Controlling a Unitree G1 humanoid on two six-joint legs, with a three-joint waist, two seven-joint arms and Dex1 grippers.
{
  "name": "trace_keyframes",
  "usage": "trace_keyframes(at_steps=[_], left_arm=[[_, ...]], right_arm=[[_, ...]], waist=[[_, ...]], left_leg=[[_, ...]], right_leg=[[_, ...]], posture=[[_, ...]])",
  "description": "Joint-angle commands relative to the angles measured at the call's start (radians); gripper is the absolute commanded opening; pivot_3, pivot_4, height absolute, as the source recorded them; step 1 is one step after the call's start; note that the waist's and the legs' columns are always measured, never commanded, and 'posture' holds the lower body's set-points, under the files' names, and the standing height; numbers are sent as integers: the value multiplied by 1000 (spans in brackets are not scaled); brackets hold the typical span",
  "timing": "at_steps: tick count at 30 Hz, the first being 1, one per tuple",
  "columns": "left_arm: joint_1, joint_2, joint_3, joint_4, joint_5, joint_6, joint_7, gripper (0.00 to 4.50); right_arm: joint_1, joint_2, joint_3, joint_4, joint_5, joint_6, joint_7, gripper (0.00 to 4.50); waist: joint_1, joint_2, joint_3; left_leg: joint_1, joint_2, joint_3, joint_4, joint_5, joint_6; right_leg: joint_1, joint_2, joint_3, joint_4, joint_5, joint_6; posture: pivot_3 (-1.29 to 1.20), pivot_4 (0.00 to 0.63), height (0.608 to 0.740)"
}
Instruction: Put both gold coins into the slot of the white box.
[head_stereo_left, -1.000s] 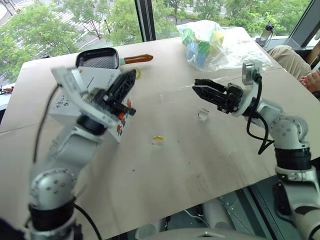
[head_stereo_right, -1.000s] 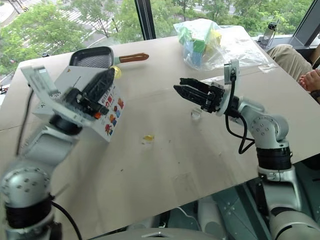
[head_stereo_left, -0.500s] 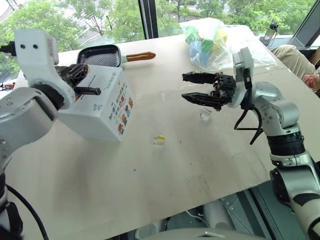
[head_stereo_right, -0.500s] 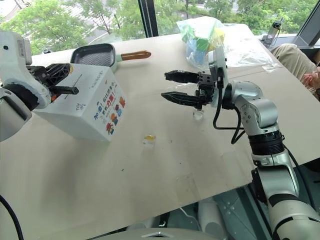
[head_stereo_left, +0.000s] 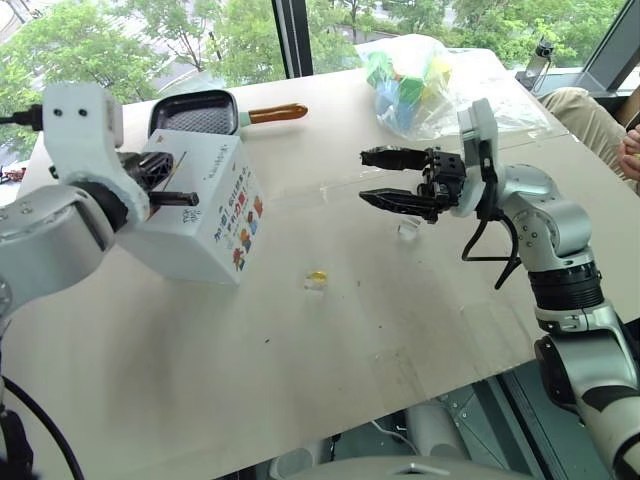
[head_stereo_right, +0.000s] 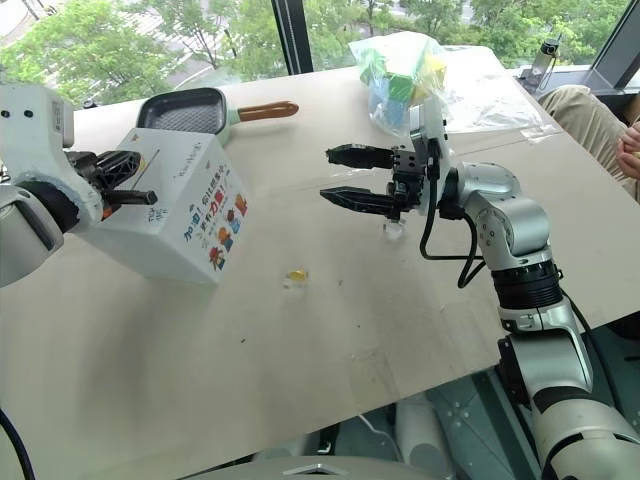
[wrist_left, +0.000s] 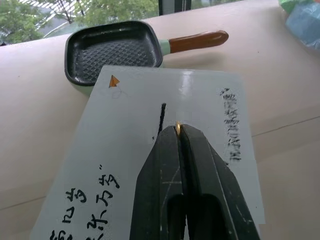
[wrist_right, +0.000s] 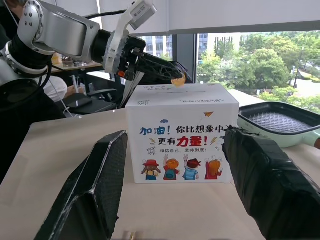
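1. Gold coin (wrist_left: 177, 128), pinched edge-on in the shut left claw (wrist_left: 178, 134), hovers just beside the slot (wrist_left: 162, 118) atop the white box (head_stereo_right: 190, 225).
2. Second coin (head_stereo_left: 317, 275) lies on the surface (head_stereo_left: 400, 330).
3. Right claw (head_stereo_right: 338, 173) gapes wide, empty.
4. Next: align coin with slot, release.

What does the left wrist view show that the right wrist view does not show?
Left wrist view: the slot in the top of the white box, and the coin seen edge-on between the shut left gripper's fingertips. Right wrist view: the box's picture side and the right gripper's open fingers. Both show the box, the held coin and the black pan.
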Motion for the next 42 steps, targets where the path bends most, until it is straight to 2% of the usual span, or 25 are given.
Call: trace_keyframes(at_steps=[1,15,19,20,21,22,23,25,27,29,31,33,35,37,38,41,42], left_arm=[[-1,37,26,-2,17,14,-3,0],[80,-15,46,15,85,21,-78,0],[85,-35,65,3,145,-4,-136,974],[79,-36,63,-5,179,-17,-153,1582],[69,-35,57,-22,239,-48,-194,1728],[63,-38,54,-33,289,-69,-228,2206],[59,-45,54,-48,336,-96,-267,2502],[54,-82,78,-89,376,-157,-361,2502],[93,-157,155,-177,296,-214,-514,2502],[204,-208,243,-265,188,-209,-659,2502],[327,-216,295,-345,183,-190,-785,2502],[561,-233,351,-439,265,-154,-964,2502],[722,-237,368,-471,363,-144,-1066,2502],[857,-257,353,-465,525,-212,-1158,2502],[896,-292,345,-458,589,-274,-1211,2502],[933,-444,342,-392,576,-388,-1313,2502],[976,-472,319,-376,638,-433,-1367,2502]], right_arm=[[-10,-1,-29,-30,6,-12,-1,3296],[-1,13,-29,-41,3,-9,-10,3296],[12,19,-27,-50,5,-6,-16,3332],[19,22,-26,-55,7,-2,-21,3332],[33,26,-17,-65,3,6,-33,3332],[43,30,-11,-73,-1,13,-43,3332],[56,31,2,-84,-13,20,-56,3332],[94,33,49,-104,-61,6,-68,3332],[142,53,110,-103,-127,-44,-80,3332],[172,80,143,-100,-163,-69,-103,3332],[189,101,162,-95,-190,-83,-123,3332],[227,126,210,-81,-255,-123,-161,3332],[248,141,245,-57,-312,-161,-190,3332],[262,165,271,-14,-380,-186,-250,3332],[268,183,274,3,-399,-193,-279,3332],[282,234,264,36,-416,-187,-338,3332],[289,240,268,40,-424,-189,-342,3332]], waist=[[1,0,0],[-1,0,0],[-1,0,0],[-1,0,0],[0,0,0],[0,0,-1],[0,0,-1],[1,0,-1],[1,0,-1],[-7,-1,-1],[-22,0,-1],[-30,0,-1],[-34,0,-2],[-25,1,-1],[-23,1,-1],[-19,0,-2],[-17,0,-2]], left_leg=[[0,0,0,0,0,0],[0,0,1,0,0,0],[0,0,1,0,0,0],[0,0,1,0,0,0],[0,0,1,0,0,-1],[0,0,1,0,0,-1],[0,0,1,1,0,-1],[0,-1,1,1,0,-1],[0,-1,1,1,0,-1],[-1,0,1,1,0,-1],[-1,1,3,1,0,-1],[-1,1,4,1,0,-1],[0,1,4,0,0,-1],[2,1,5,-1,0,-1],[2,1,4,-1,1,-1],[3,1,6,0,1,-2],[3,1,6,3,1,-2]], right_leg=[[0,0,0,0,0,0],[-1,0,1,1,0,0],[-1,0,1,2,0,0],[-1,0,1,2,0,0],[-1,0,1,2,0,0],[-1,0,1,2,0,0],[-1,0,0,2,0,0],[-1,0,1,1,0,0],[-1,-1,1,1,0,0],[-1,-1,0,1,0,0],[-3,-1,1,1,0,0],[-4,-1,1,2,0,0],[-4,0,2,2,0,0],[-2,2,2,3,0,-1],[-2,2,1,3,0,-1],[0,2,2,2,2,-5],[1,2,2,2,2,-6]], posture=[[0,150,721],[0,150,721],[0,150,721],[0,150,721],[0,150,721],[0,150,721],[0,150,721],[0,150,721],[0,150,721],[0,150,721],[0,150,721],[0,150,721],[0,150,721],[0,150,721],[0,150,721],[0,150,721],[0,150,721]])
